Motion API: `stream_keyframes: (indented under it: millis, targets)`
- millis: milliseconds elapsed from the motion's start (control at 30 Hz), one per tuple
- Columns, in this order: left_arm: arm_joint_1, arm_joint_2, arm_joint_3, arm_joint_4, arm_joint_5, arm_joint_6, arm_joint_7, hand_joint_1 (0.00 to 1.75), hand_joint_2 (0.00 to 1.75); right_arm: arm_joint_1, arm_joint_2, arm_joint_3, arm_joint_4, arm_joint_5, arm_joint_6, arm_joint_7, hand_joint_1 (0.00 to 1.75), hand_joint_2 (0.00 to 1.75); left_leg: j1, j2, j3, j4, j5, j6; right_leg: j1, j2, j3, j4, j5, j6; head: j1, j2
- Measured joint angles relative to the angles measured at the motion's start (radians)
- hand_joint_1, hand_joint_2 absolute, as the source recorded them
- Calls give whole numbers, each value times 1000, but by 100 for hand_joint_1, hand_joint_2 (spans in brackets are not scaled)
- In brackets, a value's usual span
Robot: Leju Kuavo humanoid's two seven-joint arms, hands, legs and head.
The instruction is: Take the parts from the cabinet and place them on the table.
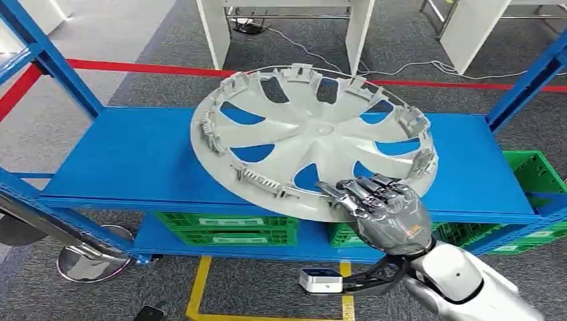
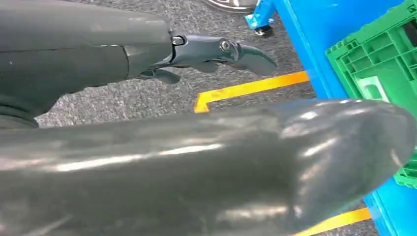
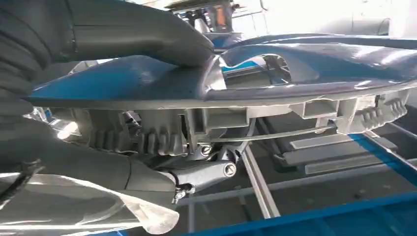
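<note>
A large silver-grey wheel cover (image 1: 314, 137) lies inner side up on the blue cabinet shelf (image 1: 127, 157), its near edge tilted over the shelf's front. My right hand (image 1: 384, 210) grips that near rim, fingers over the top. In the right wrist view the rim (image 3: 236, 93) sits pinched between the thumb (image 3: 137, 32) on one face and the fingers (image 3: 206, 172) on the clip side. My left hand (image 2: 211, 51) hangs over the carpet with its fingers apart and nothing in it.
Green crates (image 1: 227, 227) fill the lower shelf, another green crate (image 1: 535, 170) stands at the right. Blue uprights (image 1: 47, 57) frame the cabinet. Red tape (image 1: 147, 67) and white table legs (image 1: 217, 33) lie beyond. Yellow floor marking (image 1: 197, 287) runs below.
</note>
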Motion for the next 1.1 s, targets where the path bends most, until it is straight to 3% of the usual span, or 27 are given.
stream_keyframes:
  millis: [867,1100]
  targets:
    - [-6,0,0,19,21,19,-15,0,0,3,-5,3,-2,0,-19,-2,175,175,0,0,0,0,0,0,0,0,0,0,0,0,0,0]
    - [-13,1,-19,25,0,54,-14,0,0,3,-5,3,-2,1,-34,-2,175,175,0,0,0,0,0,0,0,0,0,0,0,0,0,0]
